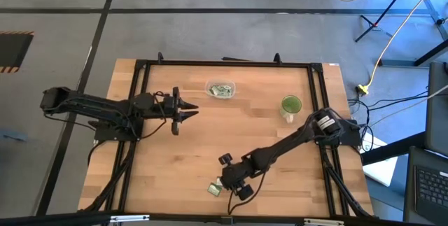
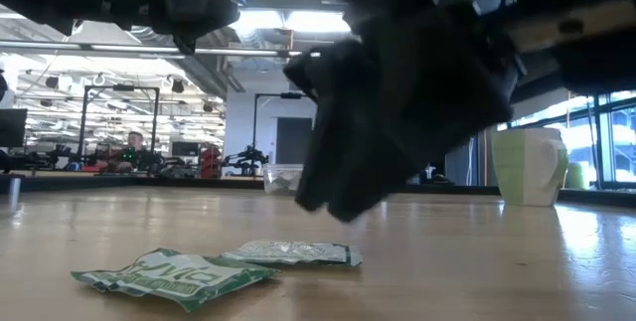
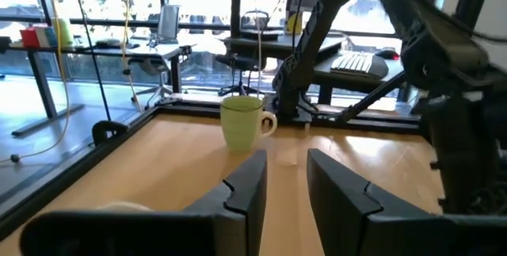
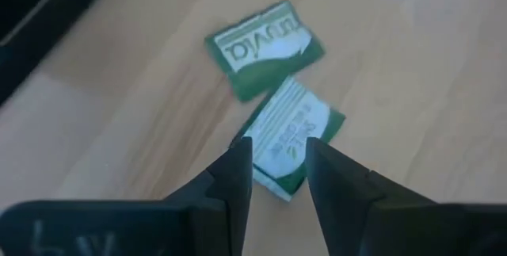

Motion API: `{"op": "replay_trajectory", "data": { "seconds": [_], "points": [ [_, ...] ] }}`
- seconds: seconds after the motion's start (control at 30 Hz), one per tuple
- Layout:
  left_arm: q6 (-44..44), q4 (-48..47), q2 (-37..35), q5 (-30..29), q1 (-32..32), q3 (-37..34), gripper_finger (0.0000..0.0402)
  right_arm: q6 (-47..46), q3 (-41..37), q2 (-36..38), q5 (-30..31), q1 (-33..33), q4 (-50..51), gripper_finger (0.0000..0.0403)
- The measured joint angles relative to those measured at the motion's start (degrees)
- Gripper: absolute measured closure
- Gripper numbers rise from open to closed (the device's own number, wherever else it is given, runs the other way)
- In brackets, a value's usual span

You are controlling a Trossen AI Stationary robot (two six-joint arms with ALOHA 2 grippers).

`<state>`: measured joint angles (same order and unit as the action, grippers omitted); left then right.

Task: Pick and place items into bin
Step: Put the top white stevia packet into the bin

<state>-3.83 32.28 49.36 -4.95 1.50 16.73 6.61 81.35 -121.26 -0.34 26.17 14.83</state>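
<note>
right gripper (image 1: 225,184) is hanging by the table's near edge in the high view, packets (image 1: 215,189) just beside it, bin (image 1: 220,89) well apart; left gripper (image 1: 190,111) is waiting, parted. right wrist view: fingers (image 4: 230,178) slightly parted, empty, straddling the nearer packet (image 4: 289,135), its long axis running slantwise away

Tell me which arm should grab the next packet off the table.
Right. The right gripper hovers open directly over the two loose packets; the left gripper waits far across the table near the bin.
</note>
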Motion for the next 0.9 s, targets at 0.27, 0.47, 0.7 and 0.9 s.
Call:
{"op": "replay_trajectory", "data": {
  "seconds": [0.27, 0.47, 0.7, 0.9],
  "points": [
    [0.1, 0.5, 0.0, 0.0, 0.0, 0.0, 0.0316, -0.1, -0.1, -1.6, -0.3, 0.0, 0.0, 0.0313],
    [0.1, 0.5, 0.0, 0.0, 0.0, 0.0, 0.0316, -0.2, -0.1, -1.5, -0.4, 0.0, 0.3, 0.0342],
    [0.1, 0.5, 0.0, 0.0, 0.0, 0.0, 0.0316, -0.2, 0.0, -2.4, -0.3, 0.0, 0.4, 0.0365],
    [0.1, 0.5, 0.0, 0.0, 0.0, 0.0, 0.0316, -1.5, 0.1, -2.5, 0.0, 0.0, 0.8, 0.0375]
  ]
}}
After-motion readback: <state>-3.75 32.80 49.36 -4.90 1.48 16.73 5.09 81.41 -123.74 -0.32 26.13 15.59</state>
